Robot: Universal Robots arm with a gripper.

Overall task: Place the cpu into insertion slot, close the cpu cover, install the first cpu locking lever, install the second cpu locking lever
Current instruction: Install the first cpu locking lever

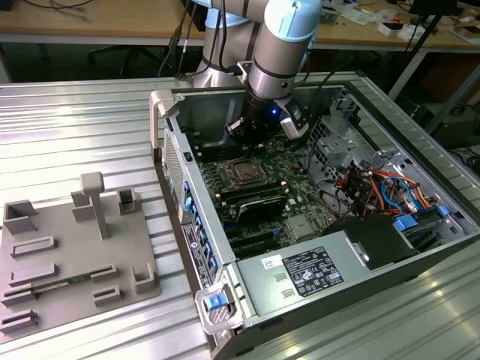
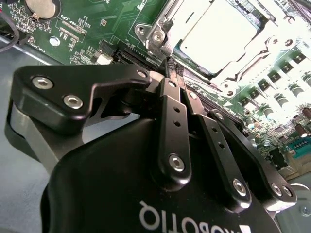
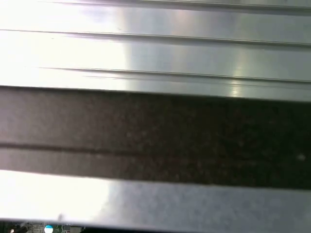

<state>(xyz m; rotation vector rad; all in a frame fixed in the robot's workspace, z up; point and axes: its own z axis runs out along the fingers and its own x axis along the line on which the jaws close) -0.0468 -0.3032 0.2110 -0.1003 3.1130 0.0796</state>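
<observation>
Gripper fingers pressed together, tips just beside the cpu cover. Cpu lies flat inside its window.

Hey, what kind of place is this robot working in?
Probably a robotics lab or electronics workshop: an open computer case lies on a ribbed metal table, with cluttered wooden workbenches behind it.

Glare bleaches the cpu in the second wrist view; the ribbed desk shines unevenly, shadows soft.
</observation>
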